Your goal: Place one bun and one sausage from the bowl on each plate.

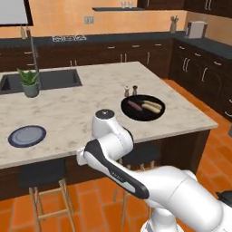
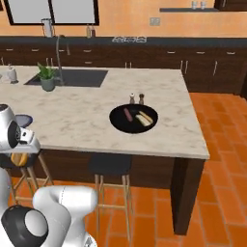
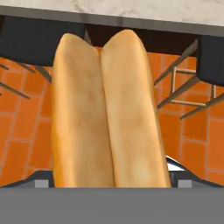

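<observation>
An orange-yellow bun (image 3: 109, 113) is held lengthwise in my gripper (image 3: 112, 183), which is shut on it. From the right base, the gripper (image 2: 19, 153) hangs just off the island's near edge, at about counter height, with the bun (image 2: 19, 158) under it. The black bowl (image 1: 156, 115) on the counter holds a paler bun (image 1: 152, 107) and one sausage (image 1: 134, 105). The grey-blue plate (image 1: 27, 136) lies near the front left edge, partly hidden behind my arm as plate (image 2: 24, 119). The white plate and the other sausage are out of view.
Two shakers (image 1: 130, 91) stand just behind the bowl. A potted plant (image 1: 30, 83) sits by the sink (image 1: 50, 79). Dark stools (image 2: 111, 165) stand under the counter's overhang, above an orange tile floor (image 3: 26, 131).
</observation>
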Robot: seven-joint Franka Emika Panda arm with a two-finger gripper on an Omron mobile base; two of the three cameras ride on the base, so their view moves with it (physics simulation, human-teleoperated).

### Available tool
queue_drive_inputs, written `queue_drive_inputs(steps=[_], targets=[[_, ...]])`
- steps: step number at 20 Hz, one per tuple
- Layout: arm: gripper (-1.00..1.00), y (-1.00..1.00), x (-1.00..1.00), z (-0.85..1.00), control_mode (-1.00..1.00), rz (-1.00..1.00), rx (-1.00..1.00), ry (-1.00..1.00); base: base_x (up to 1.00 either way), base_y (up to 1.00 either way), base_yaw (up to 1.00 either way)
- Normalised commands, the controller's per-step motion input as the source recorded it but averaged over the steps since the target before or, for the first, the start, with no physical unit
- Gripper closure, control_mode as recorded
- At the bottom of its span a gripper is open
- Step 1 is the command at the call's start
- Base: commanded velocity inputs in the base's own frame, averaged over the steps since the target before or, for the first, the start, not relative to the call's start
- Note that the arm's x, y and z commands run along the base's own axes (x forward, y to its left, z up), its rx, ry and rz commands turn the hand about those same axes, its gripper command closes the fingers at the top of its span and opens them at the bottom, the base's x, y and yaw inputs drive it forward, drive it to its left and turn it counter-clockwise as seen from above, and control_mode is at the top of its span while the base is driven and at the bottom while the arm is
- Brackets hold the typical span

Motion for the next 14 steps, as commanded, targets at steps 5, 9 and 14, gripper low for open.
queue_drive_inputs(steps=[5,9,14], targets=[[1.0,0.0,0.0,0.0,1.0,0.0,0.0,0.0,-0.1,1.0,-0.08],[1.0,0.0,0.0,0.0,1.0,0.0,0.0,0.0,-0.04,1.0,-0.08],[1.0,0.0,0.0,0.0,1.0,0.0,0.0,0.0,0.05,1.0,-0.1]])
